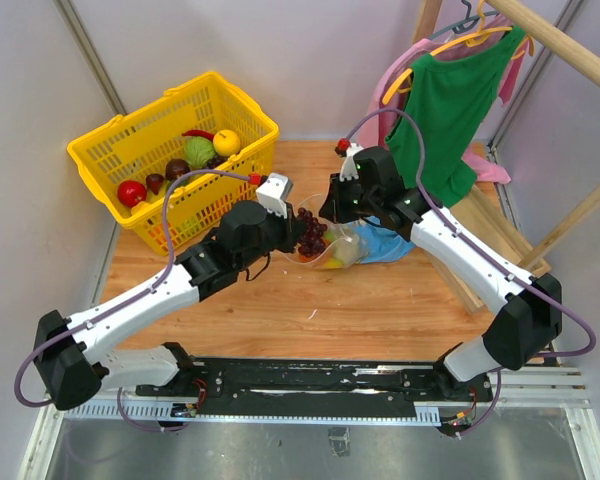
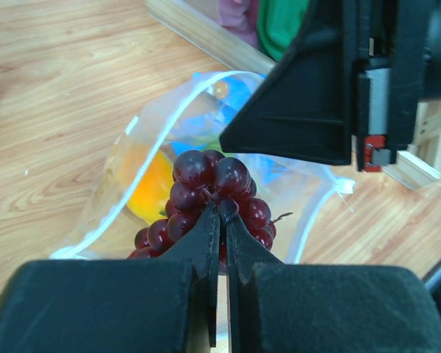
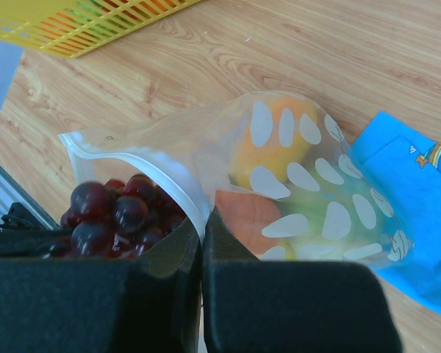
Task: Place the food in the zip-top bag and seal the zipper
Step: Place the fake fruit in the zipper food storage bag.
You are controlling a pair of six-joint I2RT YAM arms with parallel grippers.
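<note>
Two grippers are meeting over the middle of the light wooden table. The left gripper is clamping its jaws tight on a bunch of dark red toy grapes, gripping it near the stem and holding it right at the mouth of the see-through soft plastic zip-top bag. The right gripper is pinching the bag's mouth edge between its closed jaws, just beside the pale white zipper strip, so that the opening is gaping toward the grapes. Inside the bag, a round orange toy fruit is lying against the plastic, with a pale green-yellow shape beside it that is too blurred to name. The bag is resting partly over a bright blue printed cloth on the table. Behind the left arm, a yellow plastic mesh basket is sitting at the table's far left corner, holding a green toy cabbage, a yellow round fruit and a red apple. A green sleeveless garment is hanging at the far right.
</note>
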